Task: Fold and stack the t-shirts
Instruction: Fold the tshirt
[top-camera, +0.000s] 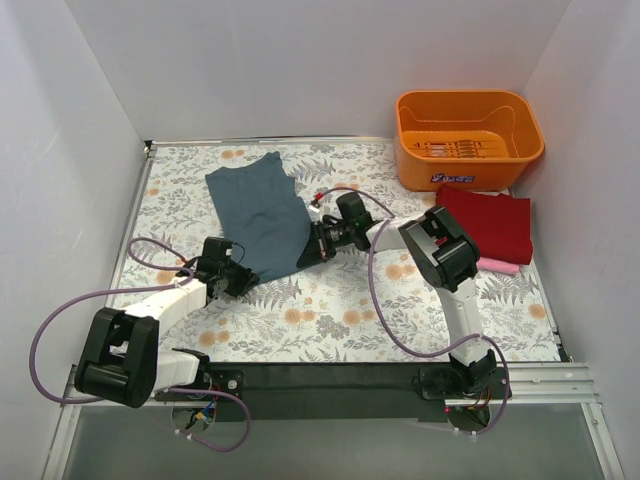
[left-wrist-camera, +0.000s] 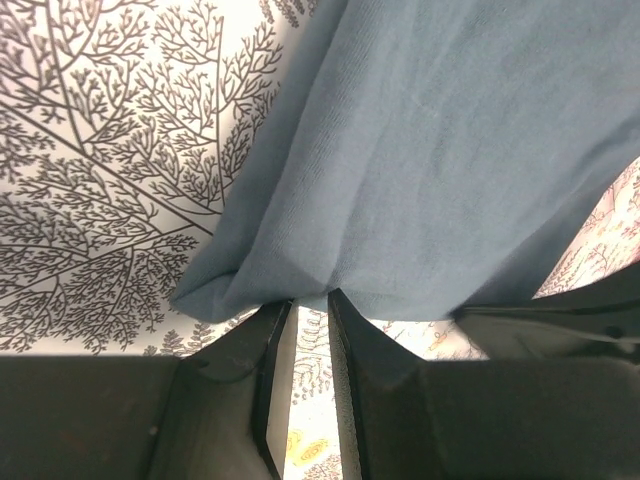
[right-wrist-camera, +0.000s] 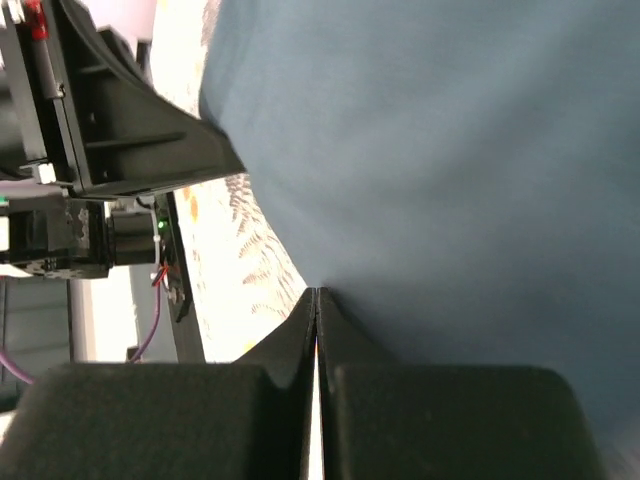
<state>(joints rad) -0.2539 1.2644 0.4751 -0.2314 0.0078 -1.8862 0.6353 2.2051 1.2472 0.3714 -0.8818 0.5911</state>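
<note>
The slate blue-grey t-shirt (top-camera: 258, 212) lies spread on the floral table, its near edge toward the arms. My left gripper (top-camera: 240, 275) is at the shirt's near left corner. In the left wrist view its jaws (left-wrist-camera: 310, 298) stand narrowly apart, pinching the puckered edge of the t-shirt (left-wrist-camera: 430, 150). My right gripper (top-camera: 305, 250) is at the shirt's near right edge. Seen from the right wrist, that gripper (right-wrist-camera: 317, 291) has its jaws pressed together on the hem of the t-shirt (right-wrist-camera: 450, 170). A folded dark red t-shirt (top-camera: 490, 222) lies at the right on a pink t-shirt (top-camera: 503, 266).
An orange plastic basket (top-camera: 468, 138) stands at the back right, just behind the red shirt. White walls close in the table (top-camera: 350, 320) on the left, back and right. Purple cables loop from both arms over the near half.
</note>
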